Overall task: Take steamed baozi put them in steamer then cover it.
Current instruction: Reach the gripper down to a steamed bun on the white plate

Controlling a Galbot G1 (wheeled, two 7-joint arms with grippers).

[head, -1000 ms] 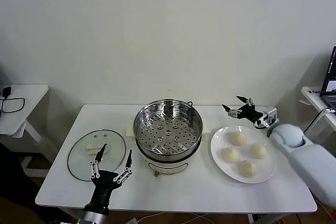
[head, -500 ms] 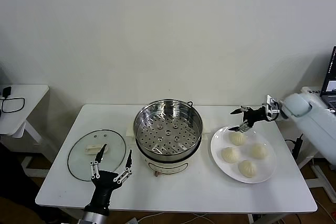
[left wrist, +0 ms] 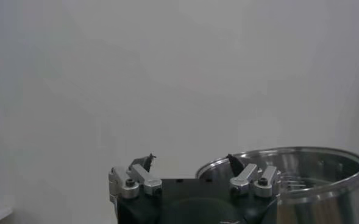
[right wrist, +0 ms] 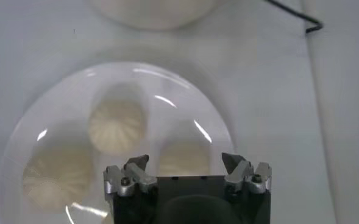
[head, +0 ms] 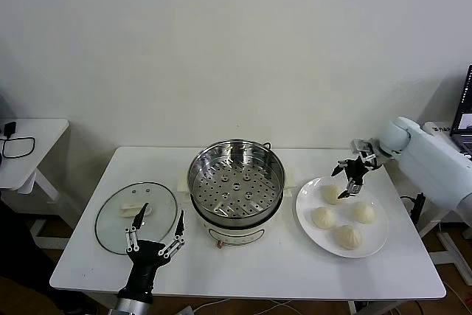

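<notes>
Several cream-white baozi lie on a white plate [head: 305, 198] at the right; the rearmost baozi [head: 332, 195] is closest to my right gripper [head: 350, 176]. That gripper hangs open just above it, pointing down and holding nothing. In the right wrist view the right gripper [right wrist: 185, 159] frames one baozi [right wrist: 182, 164], with another baozi [right wrist: 116, 125] beyond. The steel steamer [head: 236, 181] stands uncovered at mid-table, its perforated tray bare. The glass cover [head: 136, 215] lies flat at the left. My left gripper [head: 156, 228] stands open near the front edge, fingers level; in the left wrist view the left gripper [left wrist: 190, 159] sits beside the steamer [left wrist: 301, 176].
A small white side table [head: 29, 145] with a black cable stands to the left. A laptop [head: 464, 112] sits on a stand at the far right. The wall rises right behind the table. A black cable [right wrist: 295, 15] lies near the steamer's base.
My right arm has swung in from the table's back right edge, and its gripper has turned downward over the plate's rearmost baozi. The left arm has stayed still.
</notes>
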